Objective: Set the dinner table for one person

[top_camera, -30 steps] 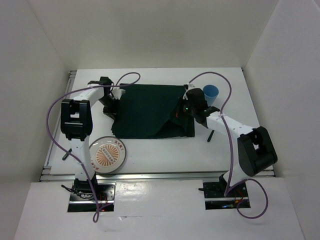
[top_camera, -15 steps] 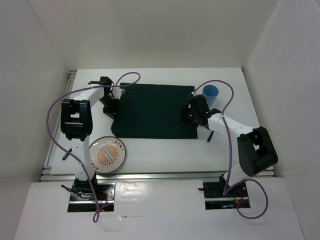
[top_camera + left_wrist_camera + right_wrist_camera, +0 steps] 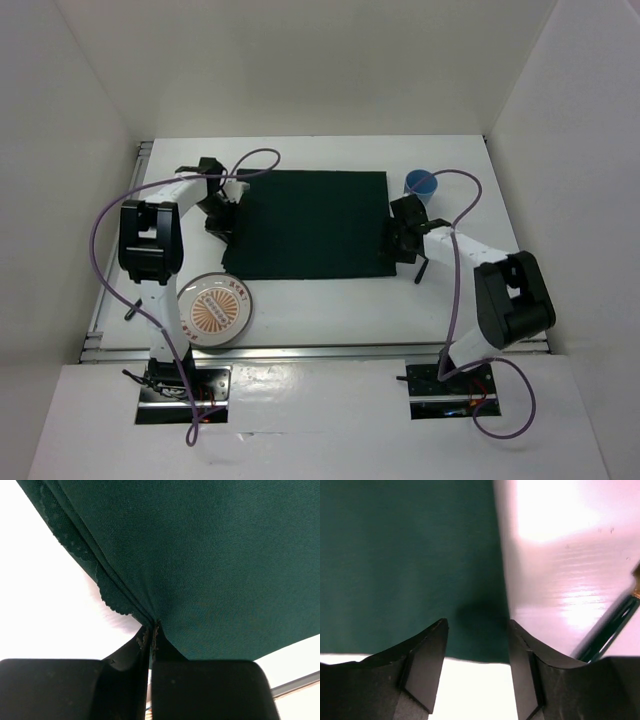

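"Green, the cloth mat (image 3: pixel 310 225), spread flat at the centre of the top view on the white dinner table (image 3: pixel 330 300)."

"And where exactly, that table?"

"Fills the middle of the frame. White walls at left, right and top, with a metal rail (image 3: pixel 300 349) along the lower edge, just above the two arm bases."

"And the left gripper (image 3: pixel 151 630)?"

"Clamped tight on the mat's left edge. Seen from the left wrist, a fold of fabric bunched and pinched between the two black fingers."

"And the right gripper (image 3: pixel 477 630)?"

"Parted fairly wide, gripping nothing. Straddles the mat's right edge near its lower right corner, one finger over cloth, the other over bare white. Touching the surface or not, cannot tell."

"Anything else on the white?"

"At lower left, a round plate (image 3: pixel 214 309) with an orange sunburst pattern, apart from the mat. At upper right, a blue cup (image 3: pixel 421 184), upright, just beside the mat's corner. Right of the mat, a slim dark utensil (image 3: pixel 422 270), close to the open fingers; kind too blurred to tell. At far left, a small dark item (image 3: pixel 133 312) near the plate, too small to name."
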